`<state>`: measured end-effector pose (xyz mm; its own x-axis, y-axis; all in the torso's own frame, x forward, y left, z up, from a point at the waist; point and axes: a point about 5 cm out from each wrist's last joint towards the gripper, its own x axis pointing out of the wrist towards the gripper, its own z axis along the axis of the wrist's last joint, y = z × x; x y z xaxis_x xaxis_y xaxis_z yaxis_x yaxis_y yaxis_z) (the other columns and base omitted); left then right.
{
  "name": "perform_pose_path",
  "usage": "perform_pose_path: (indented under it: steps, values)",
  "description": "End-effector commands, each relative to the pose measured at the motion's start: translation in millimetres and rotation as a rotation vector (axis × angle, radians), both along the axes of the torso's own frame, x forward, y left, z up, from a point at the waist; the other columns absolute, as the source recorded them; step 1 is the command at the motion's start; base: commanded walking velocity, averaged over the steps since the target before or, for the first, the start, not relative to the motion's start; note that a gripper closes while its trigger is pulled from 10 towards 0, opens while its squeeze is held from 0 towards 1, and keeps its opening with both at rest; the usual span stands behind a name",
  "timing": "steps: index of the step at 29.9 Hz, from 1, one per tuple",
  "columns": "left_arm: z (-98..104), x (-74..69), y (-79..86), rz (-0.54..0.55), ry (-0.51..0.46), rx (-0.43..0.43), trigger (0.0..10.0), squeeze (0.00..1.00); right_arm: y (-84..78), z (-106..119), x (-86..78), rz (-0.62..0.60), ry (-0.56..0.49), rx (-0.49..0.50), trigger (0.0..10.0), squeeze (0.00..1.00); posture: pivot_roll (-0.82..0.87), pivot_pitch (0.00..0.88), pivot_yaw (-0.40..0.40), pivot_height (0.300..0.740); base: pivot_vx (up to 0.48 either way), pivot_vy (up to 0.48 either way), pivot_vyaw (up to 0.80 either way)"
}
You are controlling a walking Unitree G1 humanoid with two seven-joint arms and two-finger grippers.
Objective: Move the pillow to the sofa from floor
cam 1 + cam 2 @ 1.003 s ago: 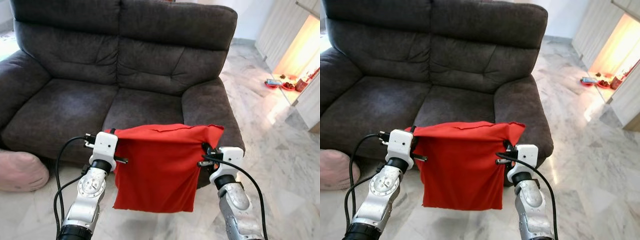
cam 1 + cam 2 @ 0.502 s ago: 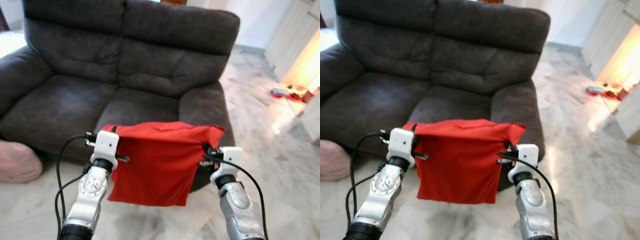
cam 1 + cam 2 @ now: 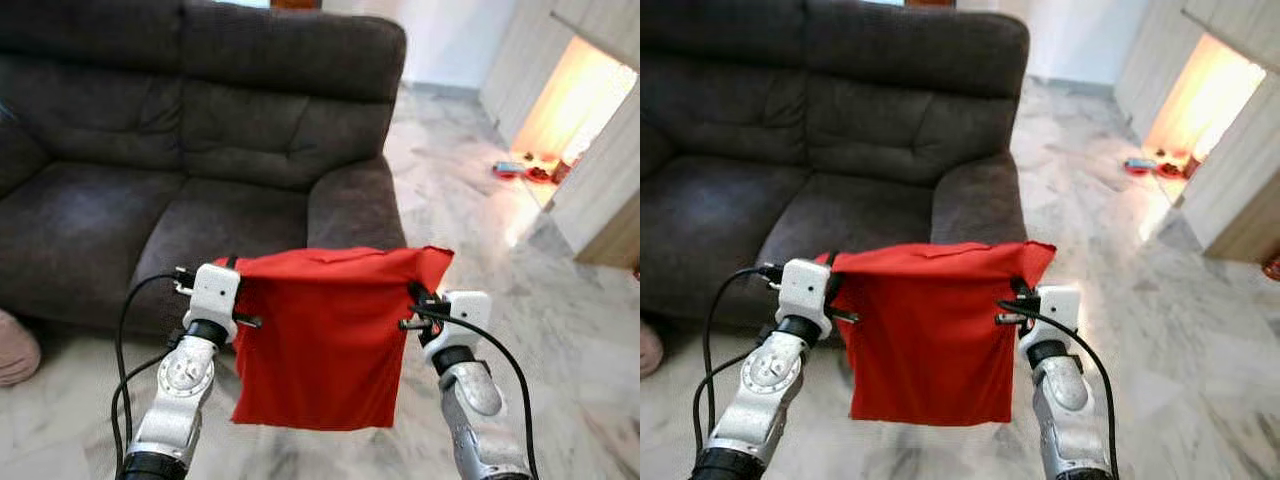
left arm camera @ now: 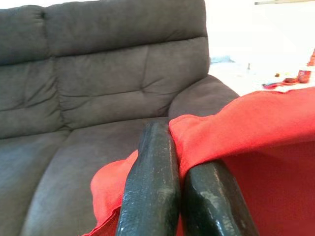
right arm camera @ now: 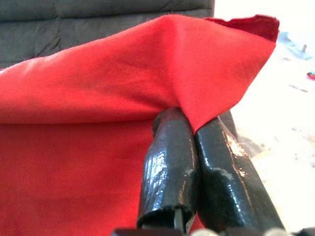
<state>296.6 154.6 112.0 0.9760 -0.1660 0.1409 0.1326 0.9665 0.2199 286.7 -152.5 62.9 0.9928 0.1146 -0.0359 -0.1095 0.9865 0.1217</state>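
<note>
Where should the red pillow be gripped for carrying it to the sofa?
At its two top corners, one from each side, as now: the left gripper and right gripper each pinch a corner of the red pillow. It is limp and flat, so a spread top edge lets it hang straight before the sofa.

Both arms raised fwd, left pincer (image 3: 228, 268) & right pincer (image 3: 412, 296) clamped tight.

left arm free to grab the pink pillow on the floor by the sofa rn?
Probably not. The left gripper is shut on one top corner of the red pillow, the right gripper on the other. The pink pillow lies apart on the floor, far off to the left.
</note>
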Motion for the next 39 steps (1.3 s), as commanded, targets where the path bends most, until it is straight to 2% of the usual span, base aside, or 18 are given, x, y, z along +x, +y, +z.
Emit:
perform_pose_path:
  steps: [1, 8, 14, 20, 23, 35, 39]
  values:
    - [26, 3.1, -1.7, -0.001, -0.108, -0.035, 10.0, 0.00, -6.0, 12, 4.8, -0.026, -0.059, -0.003, 10.0, 0.00, 0.11, 0.000, -0.121, 0.740, 0.000, 0.000, 0.00]
    - [26, 1.8, -4.0, 0.002, -0.106, -0.035, 10.0, 0.00, -6.3, 13, 5.4, -0.029, -0.069, -0.007, 10.0, 0.00, 0.12, 0.000, -0.120, 0.740, 0.000, 0.000, 0.00]
    - [35, 1.1, -1.5, 0.030, -0.140, 0.034, 10.0, 0.00, -1.9, 12, 0.9, 0.001, -0.072, -0.043, 10.0, 0.00, 0.11, 0.000, -0.109, 0.740, 0.000, 0.000, 0.00]
    - [45, -2.5, -2.1, 0.042, -0.180, 0.036, 10.0, 0.00, 2.6, 14, -2.5, 0.026, -0.085, -0.046, 10.0, 0.00, 0.11, 0.000, -0.105, 0.740, 0.000, 0.000, 0.00]
    - [51, -3.7, -2.0, 0.060, -0.205, 0.030, 10.0, 0.00, 5.1, 24, -2.2, 0.047, -0.121, -0.046, 10.0, 0.00, 0.11, 0.000, -0.105, 0.740, 0.000, 0.000, 0.00]
    - [57, -4.4, -3.7, 0.071, -0.221, 0.037, 10.0, 0.00, 3.0, 29, -1.2, 0.038, -0.132, -0.048, 10.0, 0.00, 0.12, 0.000, -0.105, 0.740, 0.000, 0.000, 0.00]
    - [58, -5.9, -2.8, 0.085, -0.227, 0.031, 10.0, 0.00, 7.1, 36, -0.2, 0.049, -0.151, -0.040, 10.0, 0.00, 0.12, 0.000, -0.109, 0.740, 0.000, 0.000, 0.00]
